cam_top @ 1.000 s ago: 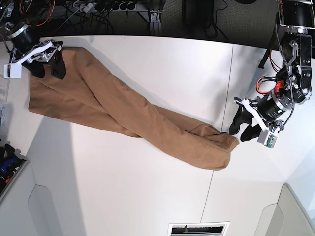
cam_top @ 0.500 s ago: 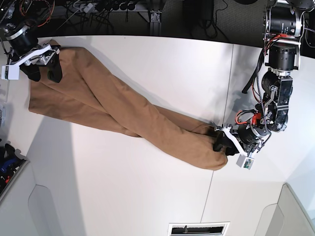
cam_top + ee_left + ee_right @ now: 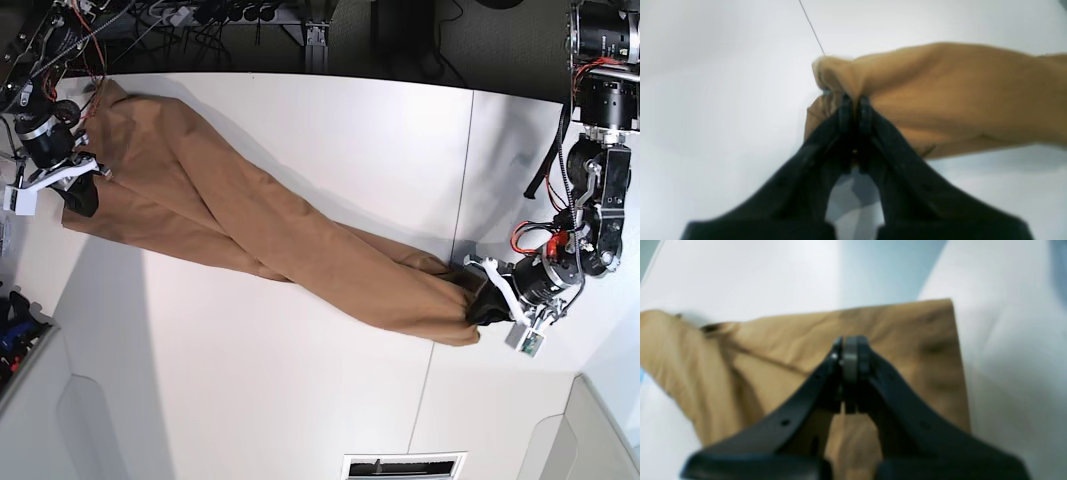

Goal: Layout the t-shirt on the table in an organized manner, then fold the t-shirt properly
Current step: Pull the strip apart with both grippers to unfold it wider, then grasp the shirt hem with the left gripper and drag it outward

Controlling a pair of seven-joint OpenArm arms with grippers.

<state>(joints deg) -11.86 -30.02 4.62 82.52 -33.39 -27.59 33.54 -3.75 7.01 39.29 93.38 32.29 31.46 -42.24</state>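
One t-shirt (image 3: 250, 225) lies twisted across your table (image 3: 330, 130). Two grippers: left gripper (image 3: 854, 100) clenched on its bunched end, right gripper (image 3: 849, 341) shut empty above the opposite edge.

No readable text anywhere.
Nothing legible on the t-shirt (image 3: 270, 235), the table (image 3: 330, 130), or either arm's housing; no labels, brands, numbers or signs.
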